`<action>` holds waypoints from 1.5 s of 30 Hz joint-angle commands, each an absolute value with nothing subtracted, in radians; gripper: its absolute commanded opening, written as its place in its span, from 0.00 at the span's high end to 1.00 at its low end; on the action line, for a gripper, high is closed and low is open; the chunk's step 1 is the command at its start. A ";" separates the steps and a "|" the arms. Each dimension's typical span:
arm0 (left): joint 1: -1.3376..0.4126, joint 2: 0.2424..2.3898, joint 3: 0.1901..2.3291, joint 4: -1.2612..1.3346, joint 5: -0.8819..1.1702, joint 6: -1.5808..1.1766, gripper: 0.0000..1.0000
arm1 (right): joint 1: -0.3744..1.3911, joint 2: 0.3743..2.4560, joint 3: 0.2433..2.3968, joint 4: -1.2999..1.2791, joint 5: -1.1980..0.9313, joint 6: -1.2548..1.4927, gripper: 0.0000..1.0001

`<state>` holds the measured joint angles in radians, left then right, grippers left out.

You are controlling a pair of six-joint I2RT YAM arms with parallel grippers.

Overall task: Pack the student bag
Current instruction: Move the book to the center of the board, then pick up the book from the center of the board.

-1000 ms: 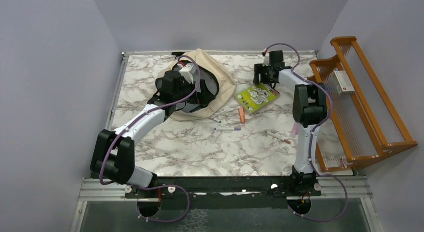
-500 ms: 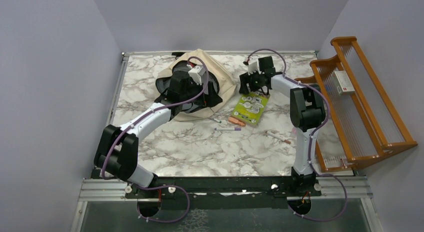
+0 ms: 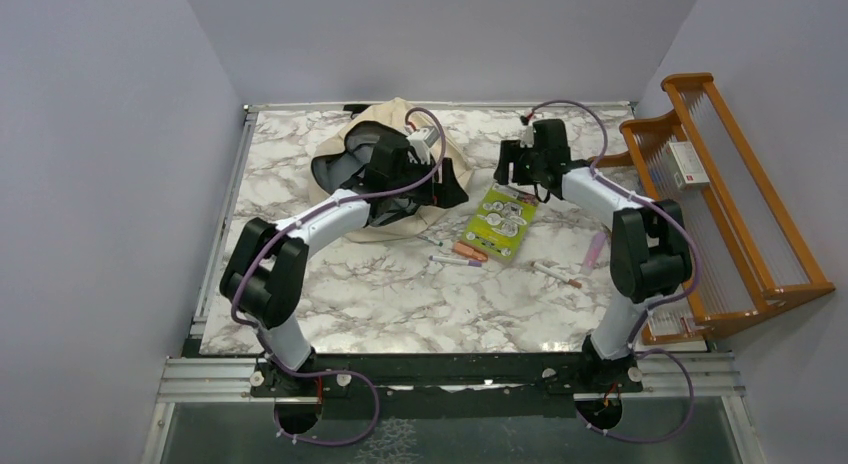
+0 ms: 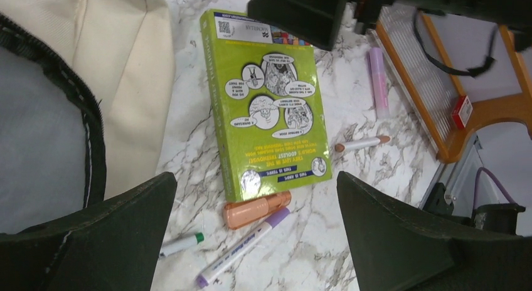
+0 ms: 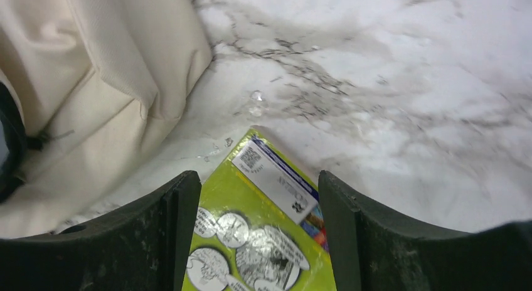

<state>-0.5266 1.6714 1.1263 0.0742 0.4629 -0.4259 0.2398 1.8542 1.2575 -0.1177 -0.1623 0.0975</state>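
- Notably, the bag point(image 3: 383, 114) is laid at the far left-centre of the table point(image 3: 400, 304), with its mouth opened and the grey lining exposed. It is judged soft, limp and light. The cloth may be expected to sag and to slide on the marble when pushed. Hold is best taken at the black zipper rim, where the trim lends some stiffness, so that the mouth is kept lifted.
- Bag contents: nothing is seen on the part of the lining that is shown; the rest is hidden.
- Rack point(image 4: 486, 115): set along the right edge of the table; a small red-and-white box point(image 3: 687, 164) is held on it.
- Left gripper point(image 4: 255, 181): hung above the bag's right edge, jaws spread wide, nothing between them.
- Right gripper point(image 5: 252, 178): lowered at the far end of the book point(image 3: 500, 220), jaws spread, the book's far corner framed between them; contact cannot be told.
- Book: laid flat just right of the bag, apart from it, outside the mouth.
- Markers: an orange marker point(image 3: 468, 251) and a purple marker point(image 3: 455, 261) lie at the book's near end, a green-capped marker point(image 3: 430, 240) near the bag, and a lilac marker point(image 3: 594, 250) and a brown-tipped marker point(image 3: 558, 275) farther right. All are outside the bag.
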 commanded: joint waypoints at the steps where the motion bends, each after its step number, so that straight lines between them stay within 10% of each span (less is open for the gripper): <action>1: -0.556 1.763 1.218 0.087 0.446 -0.440 0.02 | 0.241 1.729 1.158 -0.113 0.122 0.421 0.26; 25: -0.629 2.051 1.416 0.027 0.443 -0.404 0.04 | 0.239 1.533 0.760 -0.174 -0.037 0.934 0.27; 45: -0.647 2.092 1.395 0.002 0.463 -0.449 0.06 | 0.191 1.666 0.611 -0.009 -0.089 0.974 0.61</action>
<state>-0.6380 2.0781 1.3857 0.0063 0.4534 -0.4343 0.2058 1.5883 0.6910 0.0444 -0.1020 0.9939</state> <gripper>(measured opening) 0.942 0.431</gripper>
